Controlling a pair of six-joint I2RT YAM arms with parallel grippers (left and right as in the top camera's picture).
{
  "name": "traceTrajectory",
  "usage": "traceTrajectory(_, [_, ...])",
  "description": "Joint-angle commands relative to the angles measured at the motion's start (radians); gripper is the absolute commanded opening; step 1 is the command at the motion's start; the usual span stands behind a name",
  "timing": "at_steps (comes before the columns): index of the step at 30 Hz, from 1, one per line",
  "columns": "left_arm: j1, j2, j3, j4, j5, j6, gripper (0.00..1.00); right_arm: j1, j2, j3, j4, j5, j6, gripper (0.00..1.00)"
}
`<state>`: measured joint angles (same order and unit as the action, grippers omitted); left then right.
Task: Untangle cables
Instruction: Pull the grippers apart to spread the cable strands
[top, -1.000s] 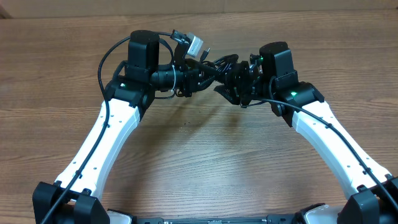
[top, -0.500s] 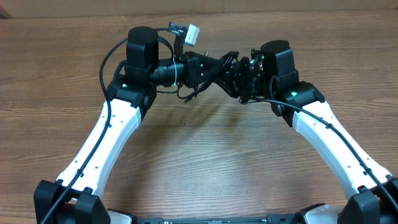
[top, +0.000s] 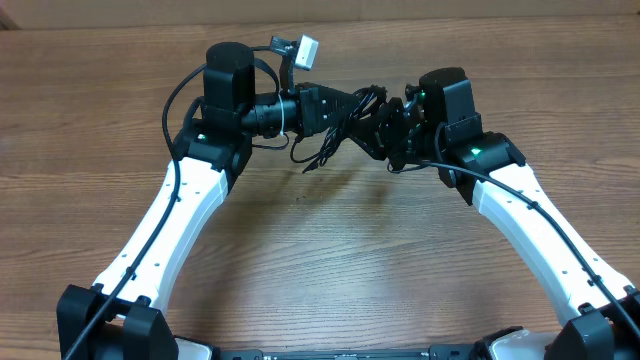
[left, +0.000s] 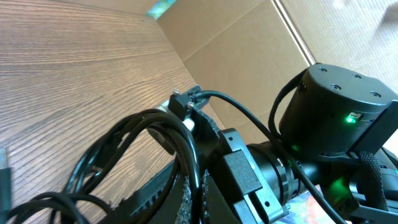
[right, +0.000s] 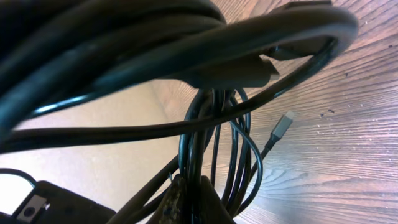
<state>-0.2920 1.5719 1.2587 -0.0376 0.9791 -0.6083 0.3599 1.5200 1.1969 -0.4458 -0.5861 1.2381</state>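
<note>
Black cables (top: 350, 112) run sideways between our left jaws and right jaws; both pinch the bunch tight.

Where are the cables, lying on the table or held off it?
Held off it: the cables hang bunched between left gripper and right gripper, an end dangling above the table.

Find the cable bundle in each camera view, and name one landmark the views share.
Overhead: cable bundle at top centre.
Left wrist: cable bundle loops across the lower left.
Right wrist: cable bundle fills most of the frame.
Shared landmark: the wood-grain table, seen in all three.
</note>
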Motion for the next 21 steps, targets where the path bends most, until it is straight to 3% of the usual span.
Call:
traceTrajectory(1, [0.047,-0.016,0.021,0.014,0.050,0.014,0.04,0.002,-0.004,0.002,-0.024,-0.016,-0.016,0.04])
traceTrajectory(10, [0.154,-0.016,0.021,-0.220,0.026,0.190,0.04,-0.077,-0.004,0.002,0.018,-0.243,-0.016,0.04])
traceTrajectory(15, [0.169,-0.016,0.021,-0.407,-0.089,0.294,0.04,-0.127,-0.004,0.002,0.109,-0.383,-0.011,0.04])
traceTrajectory(21, [0.166,-0.016,0.021,-0.519,-0.199,0.352,0.04,-0.149,-0.004,0.002,0.202,-0.441,0.019,0.04])
